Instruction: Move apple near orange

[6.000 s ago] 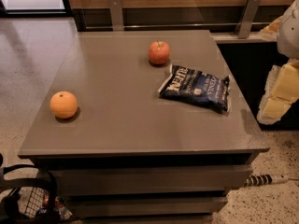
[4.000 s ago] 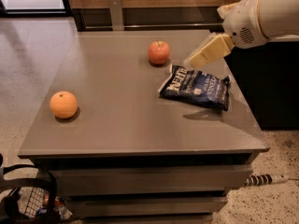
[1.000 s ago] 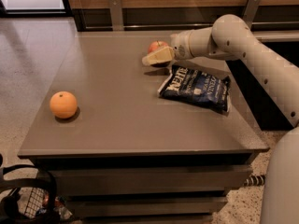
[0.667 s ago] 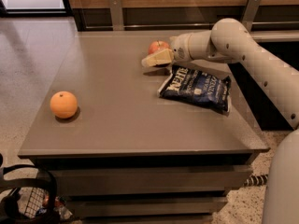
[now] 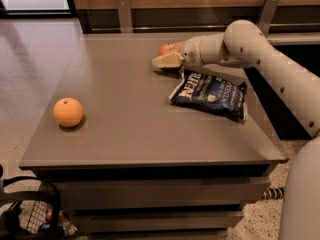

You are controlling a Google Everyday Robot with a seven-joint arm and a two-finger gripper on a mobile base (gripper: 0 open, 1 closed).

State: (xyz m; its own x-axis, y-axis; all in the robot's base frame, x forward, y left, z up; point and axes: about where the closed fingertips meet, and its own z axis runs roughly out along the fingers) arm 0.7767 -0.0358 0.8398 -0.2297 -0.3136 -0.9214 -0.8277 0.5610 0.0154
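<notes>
While the gripper (image 5: 170,58) sits against it, parted or closed we cannot tell, we log the apple (image 5: 168,48) near the counter's (image 5: 130,134) far edge: firm, smooth, apt to roll; best taken across its widest girth. Orange (image 5: 68,112): near left edge, well apart. Chip bag (image 5: 210,95): right of apple, off the path, we judge.

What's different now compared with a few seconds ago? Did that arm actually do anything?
The arm swung in from the right, and its gripper now sits against the apple at the far side of the table. Apple, orange and chip bag stayed put.
</notes>
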